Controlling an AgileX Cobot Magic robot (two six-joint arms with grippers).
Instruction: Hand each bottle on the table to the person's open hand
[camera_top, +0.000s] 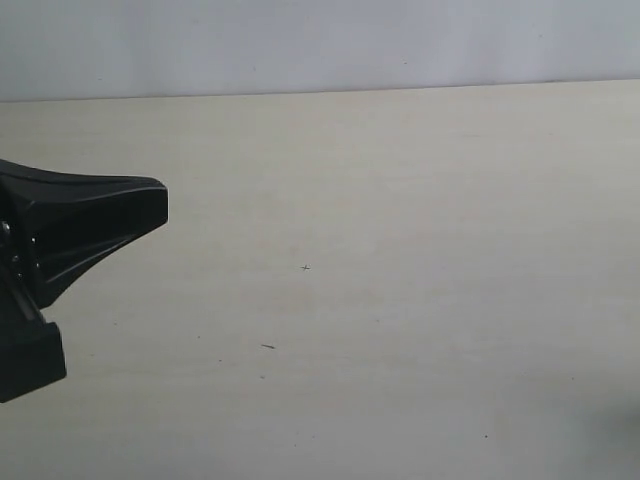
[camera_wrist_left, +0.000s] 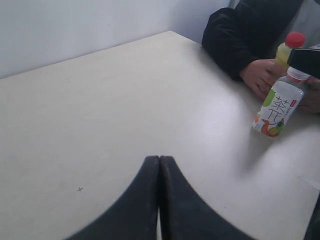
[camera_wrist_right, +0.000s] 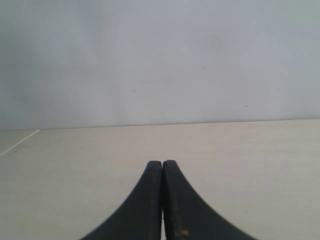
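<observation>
Smooth, curved black jaws are pressed tight together, empty, on both the left gripper (camera_wrist_left: 160, 160) and right gripper (camera_wrist_right: 162, 164), over the pale matte table (camera_wrist_left: 100, 115). Well apart from the left one, a clear bottle (camera_wrist_left: 274, 109) with a fruit-picture label stands tilted. A yellow bottle (camera_wrist_left: 285, 51), red-capped, is just beside a person's hand (camera_wrist_left: 259, 75).

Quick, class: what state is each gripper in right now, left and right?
Left gripper: closed, holding nothing.
Right gripper: closed, holding nothing.
</observation>
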